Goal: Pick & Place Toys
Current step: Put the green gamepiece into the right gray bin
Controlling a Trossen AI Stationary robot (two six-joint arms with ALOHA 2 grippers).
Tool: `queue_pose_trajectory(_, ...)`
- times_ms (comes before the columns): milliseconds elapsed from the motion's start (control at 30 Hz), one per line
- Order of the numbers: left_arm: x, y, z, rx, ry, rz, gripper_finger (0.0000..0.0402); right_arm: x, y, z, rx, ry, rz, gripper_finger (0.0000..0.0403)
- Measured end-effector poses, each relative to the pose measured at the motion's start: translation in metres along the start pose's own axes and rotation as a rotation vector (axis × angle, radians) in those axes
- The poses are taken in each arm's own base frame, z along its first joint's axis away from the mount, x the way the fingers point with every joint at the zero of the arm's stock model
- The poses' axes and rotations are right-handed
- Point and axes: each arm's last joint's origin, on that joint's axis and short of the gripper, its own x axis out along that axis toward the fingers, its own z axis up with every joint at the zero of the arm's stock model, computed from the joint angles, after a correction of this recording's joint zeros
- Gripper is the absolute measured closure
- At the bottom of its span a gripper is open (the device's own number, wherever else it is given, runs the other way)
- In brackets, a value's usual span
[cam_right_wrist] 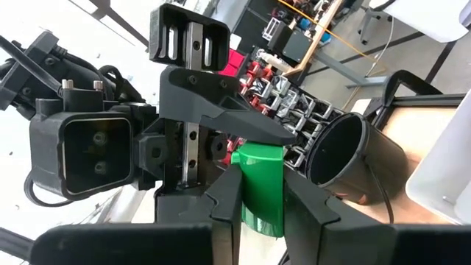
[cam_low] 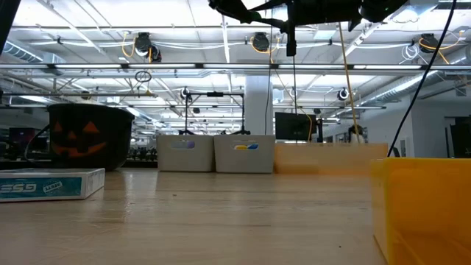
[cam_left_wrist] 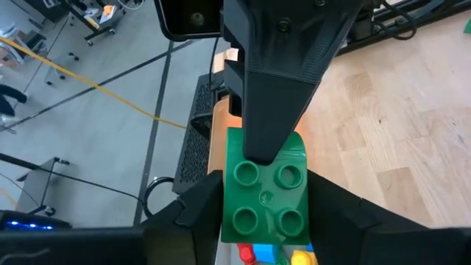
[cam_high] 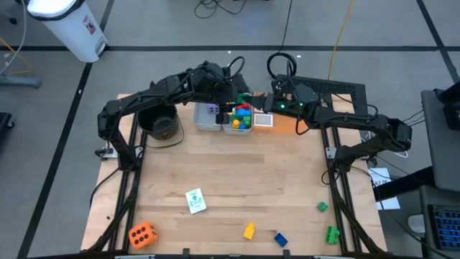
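Yellow brick looms at low view's right edge, grey bins far behind.

High view: both arms stretched to far table edge, left gripper and right gripper meeting above bins. Orange die, card, blue brick lie along near edge.

Left wrist view: own fingers pressed against both sides of green brick; right gripper's finger overlaps brick's top.

Right wrist view: own fingers clamp same brick, left gripper facing it.
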Motion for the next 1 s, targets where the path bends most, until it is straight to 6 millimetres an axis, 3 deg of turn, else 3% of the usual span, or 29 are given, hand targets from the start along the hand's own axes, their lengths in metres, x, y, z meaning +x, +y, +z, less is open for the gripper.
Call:
queue_pose_trajectory(200,0.0,0.0,0.0,0.002,0.001,-0.001,0.025,0.0,0.0,0.0,0.002,-0.001,0.0,0.0348)
queue_pose_trajectory(400,0.0,0.0,0.0,0.016,0.0,-0.002,0.024,0.0,0.0,0.0,-0.011,0.002,0.001,0.0329)
queue_pose_trajectory(1000,0.0,0.005,-0.003,0.011,0.006,0.007,0.0244,-0.003,-0.007,0.013,-0.042,0.034,0.016,0.0185)
